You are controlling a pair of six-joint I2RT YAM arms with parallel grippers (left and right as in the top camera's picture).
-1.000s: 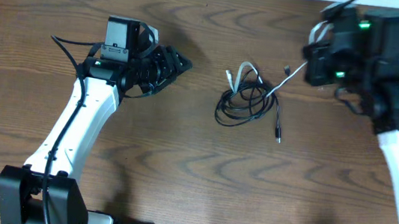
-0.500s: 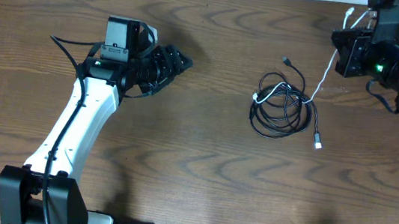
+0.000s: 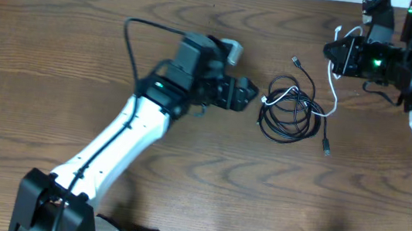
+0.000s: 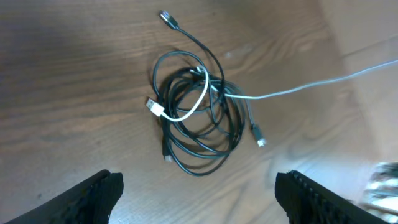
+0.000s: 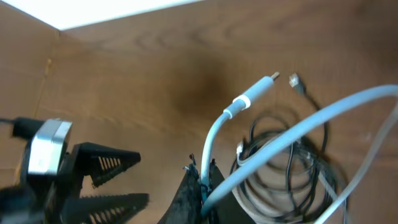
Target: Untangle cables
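Two black cables [image 3: 291, 110] lie coiled right of the table's [image 3: 183, 175] middle, just beyond the spread left gripper [image 3: 248, 97], while the right gripper [image 3: 335, 56] near the far right corner pinches the white cable [image 4: 298, 89] running from that coil.

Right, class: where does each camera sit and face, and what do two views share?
Overhead: above the table, facing down; left gripper and right gripper show.
Left wrist: behind the left gripper, looking down at the cable bundle; open fingertips at bottom.
Right wrist: behind the right gripper, looking down; it pinches the white cable.
Shared: all show the cable bundle.
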